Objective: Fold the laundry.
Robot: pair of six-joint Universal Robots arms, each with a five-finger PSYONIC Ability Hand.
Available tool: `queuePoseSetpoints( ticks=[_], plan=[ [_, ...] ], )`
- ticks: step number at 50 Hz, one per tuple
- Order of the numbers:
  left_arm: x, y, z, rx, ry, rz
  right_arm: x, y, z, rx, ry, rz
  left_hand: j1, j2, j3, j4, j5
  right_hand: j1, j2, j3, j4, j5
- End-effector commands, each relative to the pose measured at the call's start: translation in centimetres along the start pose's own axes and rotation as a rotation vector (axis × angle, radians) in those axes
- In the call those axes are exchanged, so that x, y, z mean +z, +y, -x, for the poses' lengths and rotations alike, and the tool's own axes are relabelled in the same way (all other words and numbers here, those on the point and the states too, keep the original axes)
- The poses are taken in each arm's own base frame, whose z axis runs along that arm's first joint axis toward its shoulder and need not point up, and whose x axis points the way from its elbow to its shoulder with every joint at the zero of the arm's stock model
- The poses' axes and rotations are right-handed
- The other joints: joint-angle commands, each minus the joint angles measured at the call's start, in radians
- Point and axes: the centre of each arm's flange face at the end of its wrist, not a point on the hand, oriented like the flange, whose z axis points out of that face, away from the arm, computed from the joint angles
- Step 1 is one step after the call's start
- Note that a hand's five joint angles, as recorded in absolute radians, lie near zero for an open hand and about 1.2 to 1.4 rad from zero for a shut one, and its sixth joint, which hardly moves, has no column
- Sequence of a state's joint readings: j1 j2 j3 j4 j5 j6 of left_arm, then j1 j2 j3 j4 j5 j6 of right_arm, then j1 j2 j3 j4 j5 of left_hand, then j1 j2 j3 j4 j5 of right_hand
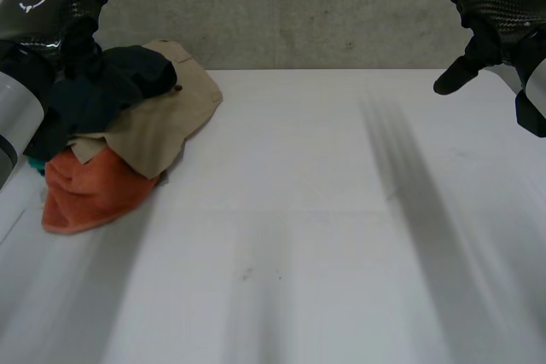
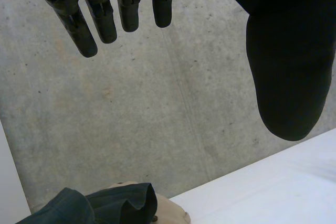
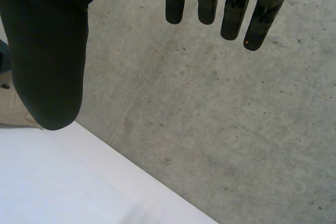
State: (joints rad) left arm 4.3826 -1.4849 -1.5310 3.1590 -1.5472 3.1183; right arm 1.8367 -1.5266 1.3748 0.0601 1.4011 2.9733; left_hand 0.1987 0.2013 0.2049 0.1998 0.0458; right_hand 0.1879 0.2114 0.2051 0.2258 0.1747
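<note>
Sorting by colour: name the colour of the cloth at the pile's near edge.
That cloth is orange, clearest in the head view.

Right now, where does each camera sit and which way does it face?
Head view: between and behind the arms, looking down on the white table and laundry pile; left hand above the pile, right hand raised opposite.
Left wrist view: on the left wrist, facing the concrete floor along the open hand; own fingers and thumb.
Right wrist view: on the right wrist, facing that floor too; own fingers and thumb.
Shared: both wrist views catch the beige garment and table edge.
</note>
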Motion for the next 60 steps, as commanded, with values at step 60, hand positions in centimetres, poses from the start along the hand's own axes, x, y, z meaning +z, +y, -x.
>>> queuePoseSetpoints(
  ticks=[60],
  plan=[
    [0.2,10.5,-17.3,0.163,0.517,-0.030,1.1,1.3,-2.1,-0.100,0.053,0.057,1.198,1.195,1.191,1.196,1.176,-0.013,-0.037,-0.031,-0.051,-0.175]
  ],
)
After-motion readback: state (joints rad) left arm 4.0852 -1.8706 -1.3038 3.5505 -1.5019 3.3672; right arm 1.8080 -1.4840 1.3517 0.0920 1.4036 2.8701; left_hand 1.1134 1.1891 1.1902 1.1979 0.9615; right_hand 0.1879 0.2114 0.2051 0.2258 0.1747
